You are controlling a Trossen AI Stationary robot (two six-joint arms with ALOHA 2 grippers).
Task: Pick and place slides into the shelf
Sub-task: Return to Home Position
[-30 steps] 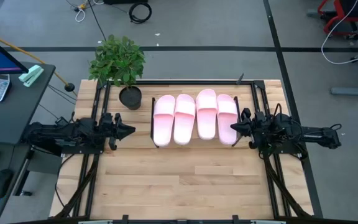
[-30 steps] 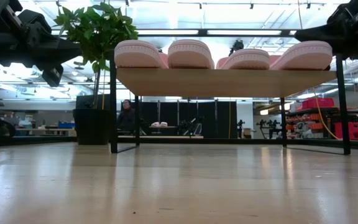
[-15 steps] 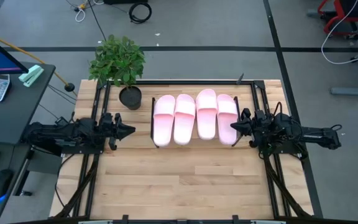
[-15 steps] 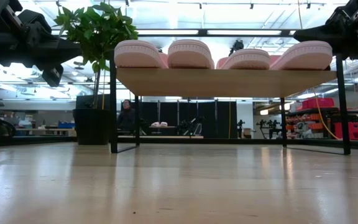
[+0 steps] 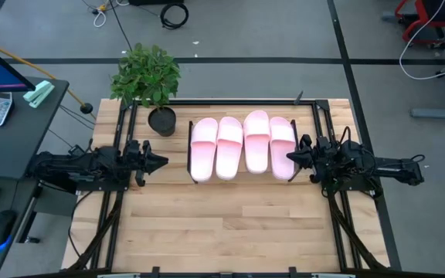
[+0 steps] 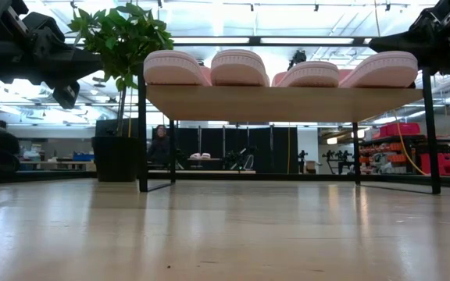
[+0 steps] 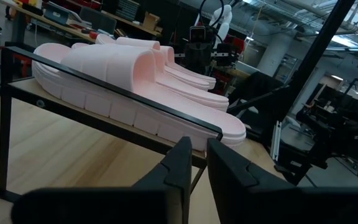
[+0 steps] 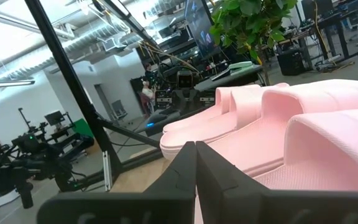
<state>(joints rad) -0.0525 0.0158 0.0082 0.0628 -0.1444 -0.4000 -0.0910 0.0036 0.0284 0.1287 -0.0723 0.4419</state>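
All four slides (image 5: 242, 147) lie side by side on the shelf (image 5: 189, 158), filling its width, so the placing looks finished. Your left arm (image 5: 76, 168) and right arm (image 5: 377, 166) are held up at about the height of the slides at either end of the shelf, the left clear of it, the right with its tip over the shelf's end. The left jaws are nearly closed and the right jaws closed, both empty. The desk (image 5: 230, 224) is pale wood plank, with a potted plant (image 5: 147, 76) at its back left corner. Around it is a bright workshop with a grey floor.
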